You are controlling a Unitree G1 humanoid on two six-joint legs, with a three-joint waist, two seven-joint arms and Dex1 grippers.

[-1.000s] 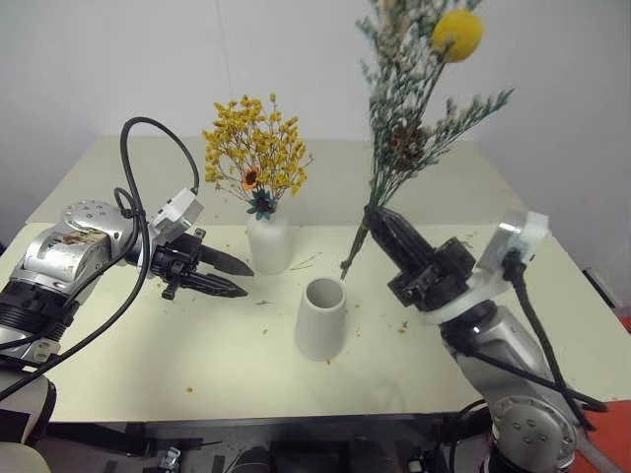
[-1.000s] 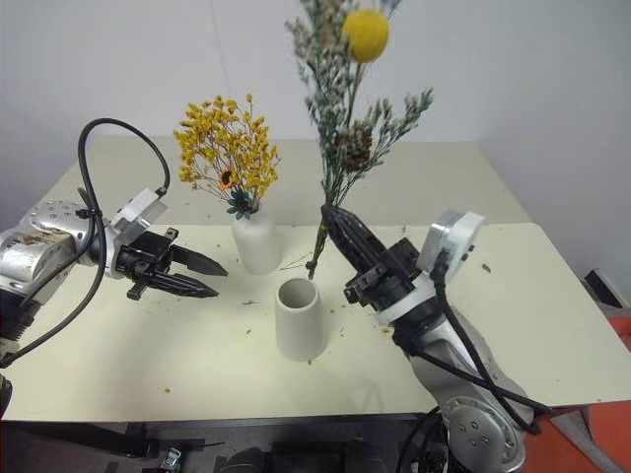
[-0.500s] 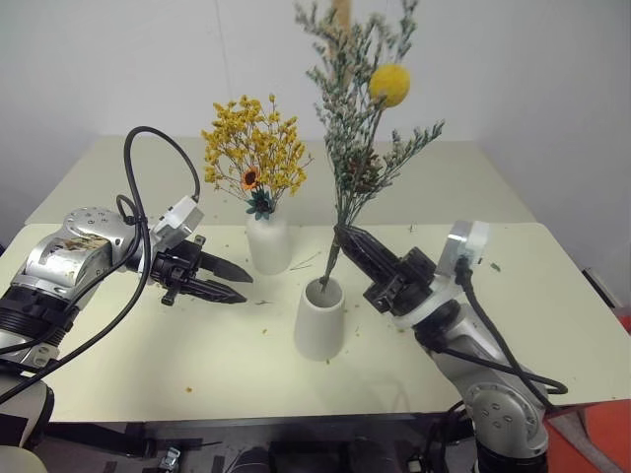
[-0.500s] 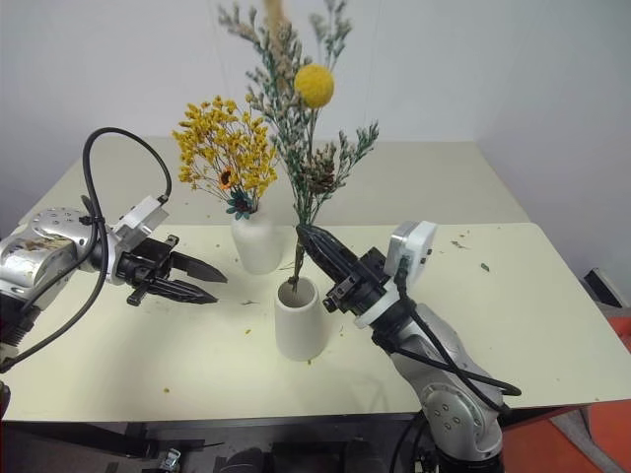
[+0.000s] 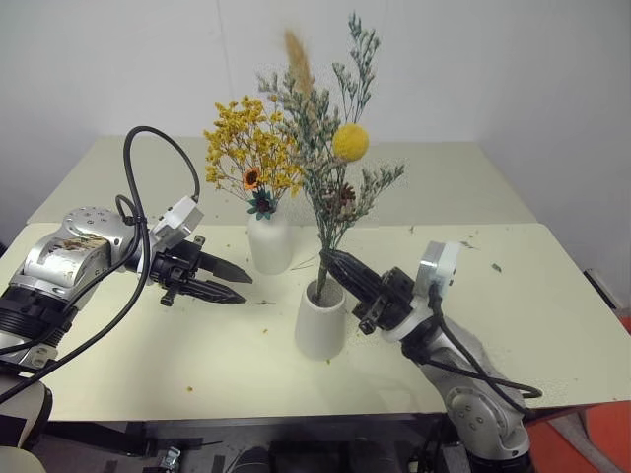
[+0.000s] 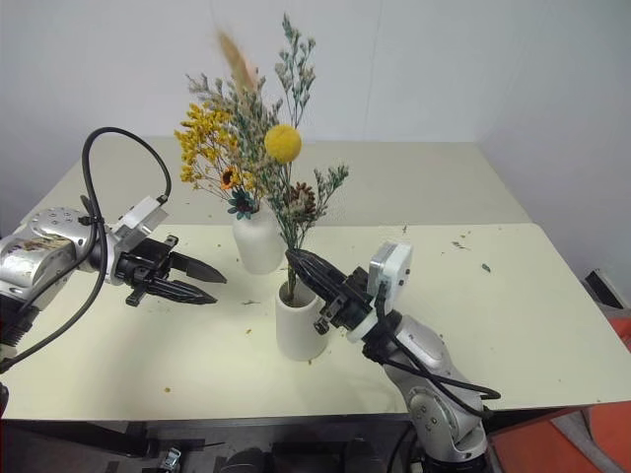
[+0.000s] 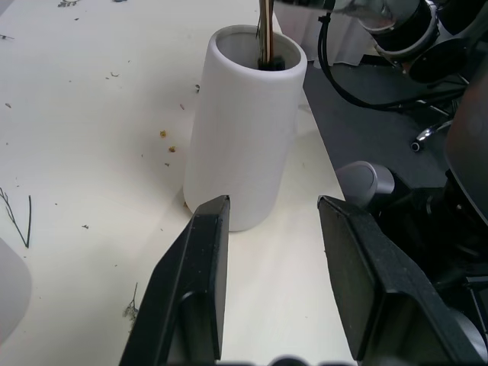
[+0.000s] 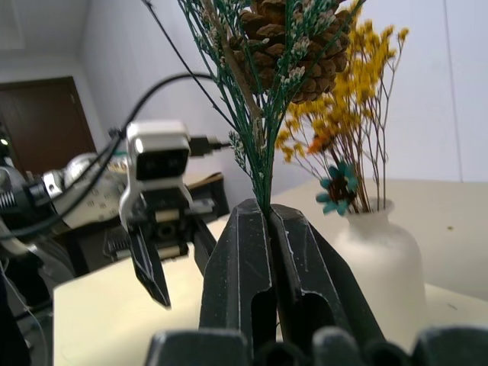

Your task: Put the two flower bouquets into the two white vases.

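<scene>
— Bouquets first: how far along are they?

— Nearest, the grey-green sprig bunch (image 5: 330,187) is pinched by its stems in the right gripper (image 5: 335,264), whose fingers are pressed together on it. The stem ends already dip into the mouth of the cone vase (image 5: 320,320), which stands directly below those fingertips. I judge this one nearly placed; what is left is letting go and drawing the arm clear without tipping the vase.

— And the other one?

— Done, by the look of it. The yellow spray (image 5: 251,153) stands upright in the bottle vase (image 5: 269,241), just beyond the right gripper and toward the left gripper's side.

— What is the left gripper doing?

— The left gripper (image 5: 240,286) holds nothing. Its fingers are spread and point across toward the cone vase, near but not touching it.

— The surface?

— A pale cream table (image 5: 552,305) under both grippers, littered with small dropped bits of dried flower and a loose twig around the vases.

— The room beyond?

— A second cream table (image 5: 444,177) abuts behind the vases, then a plain white wall (image 5: 513,69).
</scene>
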